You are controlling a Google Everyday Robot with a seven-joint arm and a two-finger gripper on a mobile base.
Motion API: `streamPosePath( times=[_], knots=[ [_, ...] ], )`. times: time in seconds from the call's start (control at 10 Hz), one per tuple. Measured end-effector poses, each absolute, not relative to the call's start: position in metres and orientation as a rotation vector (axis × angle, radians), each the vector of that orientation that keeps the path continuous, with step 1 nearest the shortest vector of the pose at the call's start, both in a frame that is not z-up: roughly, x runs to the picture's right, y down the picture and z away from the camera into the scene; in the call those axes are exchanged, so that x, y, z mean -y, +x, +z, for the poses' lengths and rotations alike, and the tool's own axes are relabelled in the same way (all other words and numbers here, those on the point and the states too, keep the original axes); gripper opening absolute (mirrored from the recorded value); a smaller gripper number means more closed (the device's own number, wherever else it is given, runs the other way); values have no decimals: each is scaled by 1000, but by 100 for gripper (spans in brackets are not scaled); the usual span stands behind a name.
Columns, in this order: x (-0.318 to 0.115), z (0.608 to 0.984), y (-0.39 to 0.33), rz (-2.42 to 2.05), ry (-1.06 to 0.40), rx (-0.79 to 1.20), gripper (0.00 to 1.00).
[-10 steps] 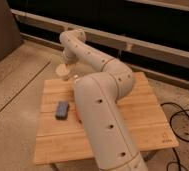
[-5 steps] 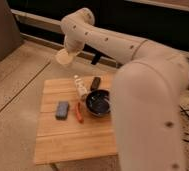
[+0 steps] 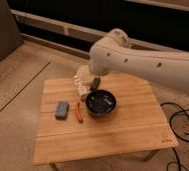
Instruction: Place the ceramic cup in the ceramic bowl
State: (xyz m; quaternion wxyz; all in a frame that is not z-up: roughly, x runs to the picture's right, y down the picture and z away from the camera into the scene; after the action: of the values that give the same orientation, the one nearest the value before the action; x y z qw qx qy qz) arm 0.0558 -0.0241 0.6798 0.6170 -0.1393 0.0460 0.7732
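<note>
Camera view looks down on a small wooden table (image 3: 123,131) standing on a speckled floor, with a thick white arm (image 3: 138,60) reaching in from the right. The gripper (image 3: 91,80) sits at the arm's end, over the back of the table and just up and left of the bowl (image 3: 89,106). It appears closed around the cup (image 3: 85,74), a cream shape held clear of the tabletop. The bowl, black and glossy, rests near the middle of the table. A white bottle (image 3: 81,90) lies just below the cup, close to the bowl's left rim. Further left are an orange-red stick (image 3: 78,113) and a blue-grey block (image 3: 62,110). Half a second ago the cup was held high, well behind and to the left of the table; now it has come up and across, almost to the bowl's edge. That suggests the carry is nearly done, and what remains is a short shift over the bowl and a release. The arm also fills less of the view than before, so the whole table and everything on it can be seen.
</note>
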Motion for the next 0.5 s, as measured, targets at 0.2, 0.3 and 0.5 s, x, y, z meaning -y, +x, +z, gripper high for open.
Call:
streamPosePath(
  times=[0.2,0.3,0.5],
  knots=[
    [-5,692,90,1905,-372,-183,0],
    [-11,706,103,1937,-398,-216,0],
    [-6,751,120,1949,-454,-265,0]
  ],
)
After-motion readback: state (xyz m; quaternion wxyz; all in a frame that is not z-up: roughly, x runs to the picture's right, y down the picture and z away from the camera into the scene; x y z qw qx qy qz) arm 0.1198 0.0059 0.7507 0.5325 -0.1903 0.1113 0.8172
